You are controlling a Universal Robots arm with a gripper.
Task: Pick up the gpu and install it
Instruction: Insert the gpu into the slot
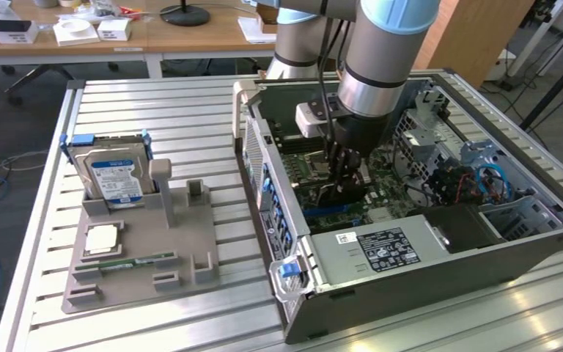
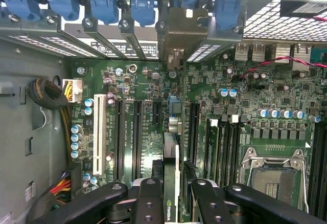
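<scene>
Big computer case (image 1: 438, 293) lies open on top, wide way in from above. Inside is tight: arm (image 1: 384, 59) stands in middle, gripper (image 2: 172, 175) pinching gpu (image 2: 170, 203) low over green board (image 2: 143, 81). Beside gpu, empty black slots (image 2: 127, 137). One end blocked by silver box (image 1: 340, 264). Exterior view's right side crowded by metal cage (image 1: 438, 132) and blue wires (image 1: 492, 180). Free: bare table strip (image 1: 237, 220) between case and grey holder (image 1: 135, 257).
</scene>
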